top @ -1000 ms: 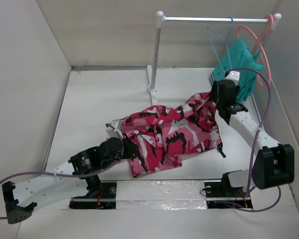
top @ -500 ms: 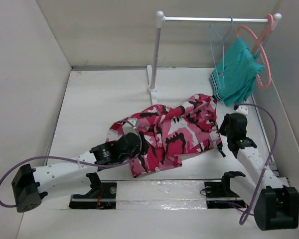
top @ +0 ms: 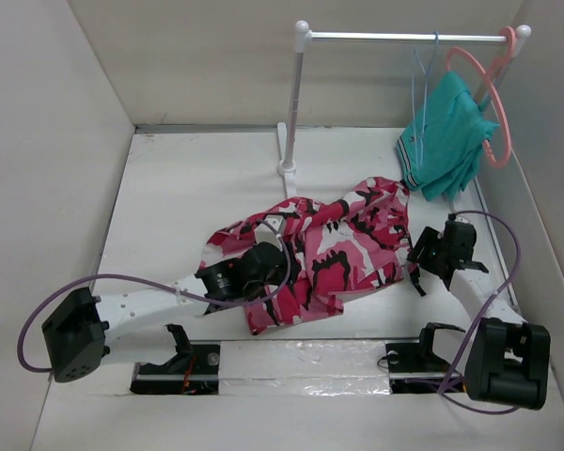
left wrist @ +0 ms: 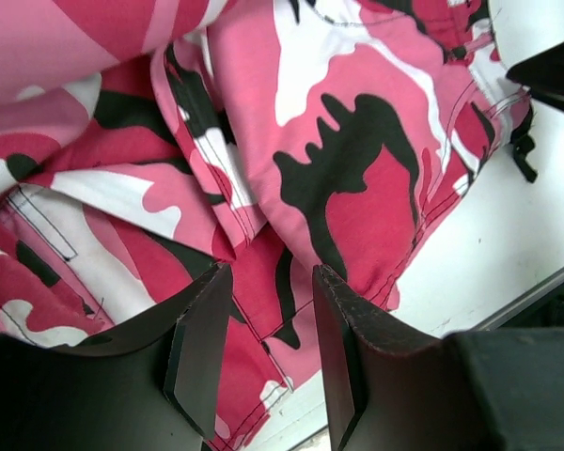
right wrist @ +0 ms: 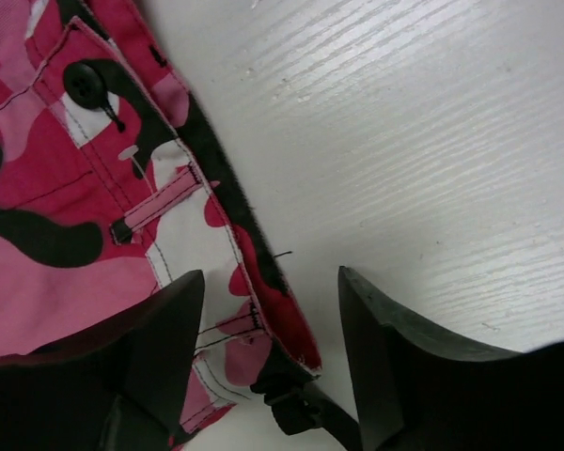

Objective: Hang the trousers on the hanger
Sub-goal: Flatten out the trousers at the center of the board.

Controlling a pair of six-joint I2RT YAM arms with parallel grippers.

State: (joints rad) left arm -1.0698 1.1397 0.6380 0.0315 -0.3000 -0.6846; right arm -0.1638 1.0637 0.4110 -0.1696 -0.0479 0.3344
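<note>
The camouflage trousers [top: 343,246] lie crumpled on the table's middle. The light-blue wire hanger [top: 420,73] hangs empty on the rail at the back right. My left gripper [top: 274,267] is open low over the trousers' left part. In the left wrist view the cloth [left wrist: 338,160] fills most of the frame and red fabric shows between the open fingers of the gripper [left wrist: 271,272]. My right gripper [top: 421,252] is open at the trousers' right edge. In the right wrist view the waistband edge [right wrist: 263,282] and a black strap [right wrist: 301,413] lie between its fingers [right wrist: 271,277].
A white rack [top: 296,103] stands at the back, its rail carrying a salmon-pink hanger [top: 493,103] with a teal garment [top: 446,136]. Walls enclose the table on the left, right and back. Bare white table [right wrist: 432,141] lies right of the waistband.
My right arm has come down from the rack to the trousers' right edge. My left arm has reached further right over the trousers. The blue hanger has swung.
</note>
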